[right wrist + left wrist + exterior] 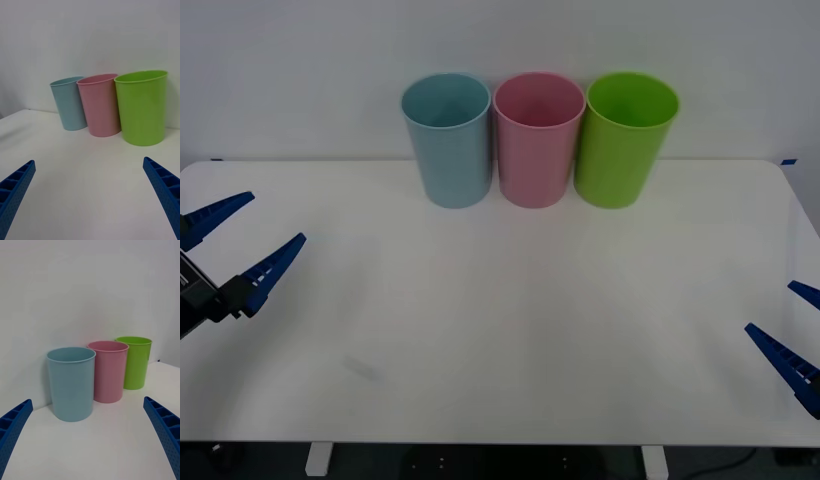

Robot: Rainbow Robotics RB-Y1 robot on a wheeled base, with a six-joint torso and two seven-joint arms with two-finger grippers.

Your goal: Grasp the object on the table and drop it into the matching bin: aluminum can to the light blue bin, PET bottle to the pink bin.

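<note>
Light blue bin (447,140), pink bin (537,140), green bin (625,138) touching in row at desk (510,310) far edge. Left gripper (240,237) at left edge, right gripper (792,325) at right edge, both spread, empty.

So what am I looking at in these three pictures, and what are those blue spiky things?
They are a two-armed robot's pincers. The wide picture comes from a camera above the arms, looking down at a white table: the left pincer is at the left edge and the right pincer at the right, both open and holding nothing. The two tall pictures come from cameras on the wrists, so each shows its own blue fingers at the bottom corners. At the table's far edge stand three bins in a row: light blue bin, pink bin, green bin.
</note>
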